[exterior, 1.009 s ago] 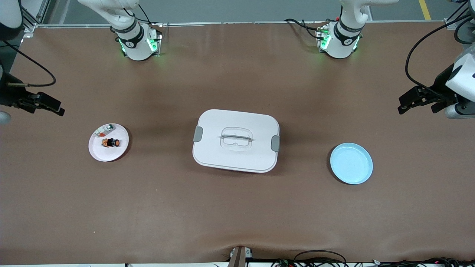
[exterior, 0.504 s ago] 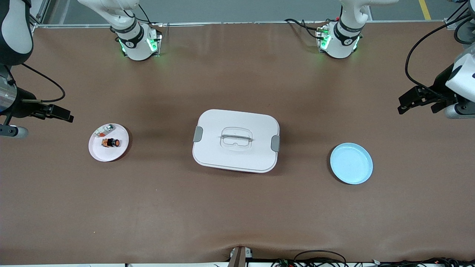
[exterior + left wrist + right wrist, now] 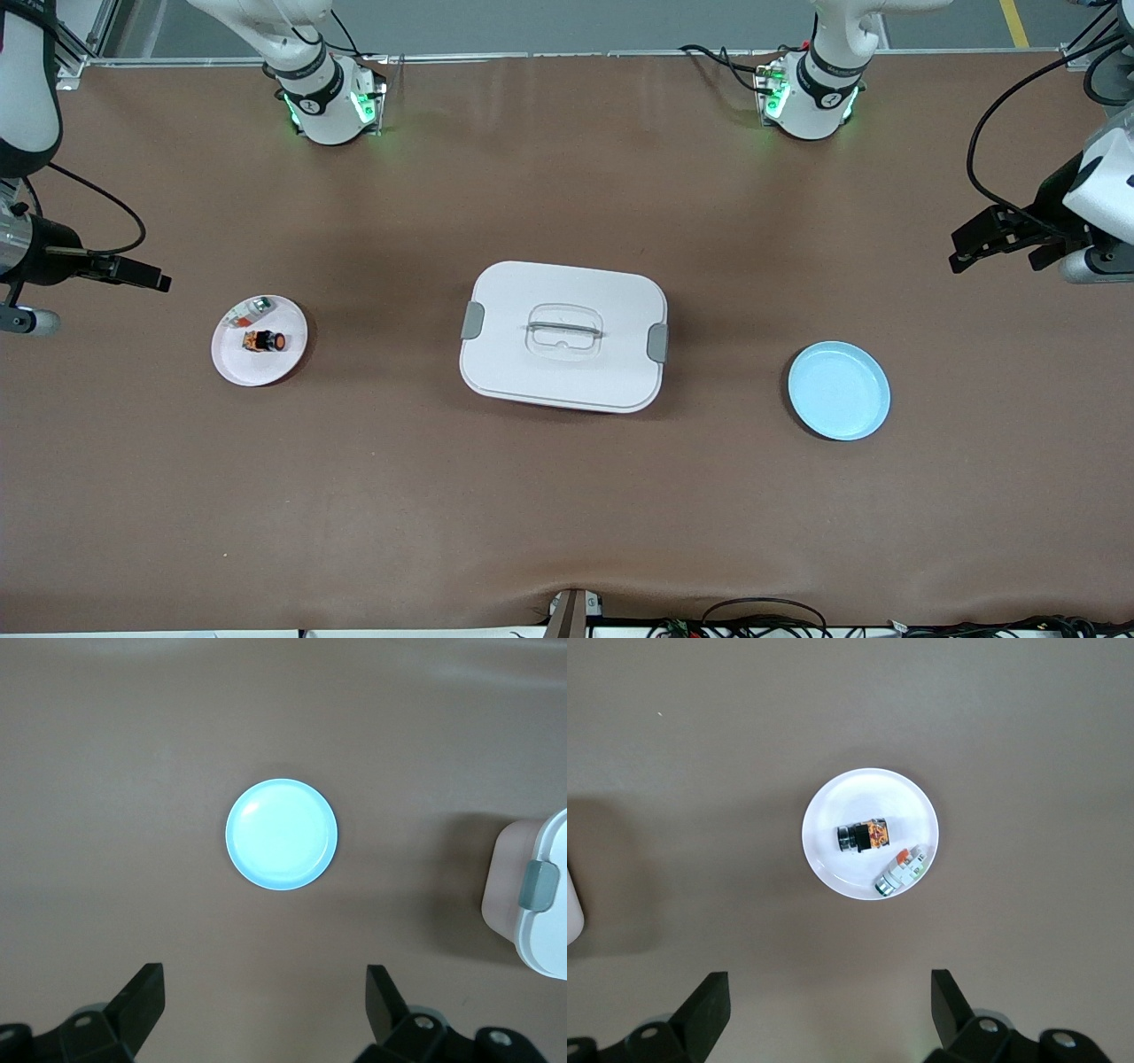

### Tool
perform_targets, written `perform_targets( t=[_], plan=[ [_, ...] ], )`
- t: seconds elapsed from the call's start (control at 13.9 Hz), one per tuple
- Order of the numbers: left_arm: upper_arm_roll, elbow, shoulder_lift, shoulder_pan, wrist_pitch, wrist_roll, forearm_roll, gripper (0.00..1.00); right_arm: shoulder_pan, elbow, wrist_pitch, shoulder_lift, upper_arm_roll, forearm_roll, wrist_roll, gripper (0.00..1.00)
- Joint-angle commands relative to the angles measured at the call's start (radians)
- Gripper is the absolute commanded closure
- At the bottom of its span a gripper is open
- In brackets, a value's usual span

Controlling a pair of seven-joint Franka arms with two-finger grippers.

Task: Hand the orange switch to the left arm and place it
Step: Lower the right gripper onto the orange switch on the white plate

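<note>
you see the tiny black-bodied orange switch (image 3: 264, 340) lying on the small white round plate (image 3: 285, 359) beside a clear, silver and red item (image 3: 249, 312), toward the right arm's end of the brown worktop (image 3: 567, 496). the large white lidded box (image 3: 563, 336) sits mid-worktop. your right gripper (image 3: 828, 1010) hangs spread above that plate; your left gripper (image 3: 266, 1005), spread too, hangs near the pale blue round plate (image 3: 839, 391).

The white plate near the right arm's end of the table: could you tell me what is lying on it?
On the white plate lie the orange switch and, beside it, a small clear, silver and red item. Nothing covers them; the patches of plate beneath them are hidden.
</note>
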Motion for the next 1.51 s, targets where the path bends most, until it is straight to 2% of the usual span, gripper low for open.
perform_targets(
  t=[0.0, 0.29, 0.5, 0.79, 0.94, 1.08, 1.44],
  plan=[
    [0.001, 0.023, 0.007, -0.001, -0.022, 0.018, 0.0, 0.0, -0.021, -0.039, 0.048, -0.01, 0.013, 0.022, 0.011, 0.0],
    [0.001, 0.023, 0.009, -0.002, -0.022, 0.016, 0.0, 0.0, 0.002, -0.243, 0.339, -0.005, 0.017, 0.057, 0.033, 0.0],
    [0.001, 0.023, 0.009, -0.002, -0.022, 0.016, 0.0, 0.0, 0.028, -0.243, 0.352, 0.084, 0.017, 0.056, 0.03, 0.0],
    [0.001, 0.025, 0.007, -0.004, -0.022, 0.016, 0.0, 0.0, 0.007, -0.237, 0.476, 0.22, 0.015, 0.047, 0.013, 0.0],
    [0.001, 0.025, 0.007, -0.004, -0.022, 0.016, 0.0, 0.0, 0.005, -0.231, 0.527, 0.251, 0.014, 0.039, 0.011, 0.0],
    [0.001, 0.025, 0.009, -0.004, -0.022, 0.016, 0.0, 0.0, 0.001, -0.196, 0.53, 0.289, 0.014, -0.048, -0.056, 0.0],
    [0.001, 0.025, 0.007, -0.002, -0.022, 0.016, 0.0, 0.0, -0.007, -0.231, 0.574, 0.305, 0.017, -0.055, -0.102, 0.0]
  ],
)
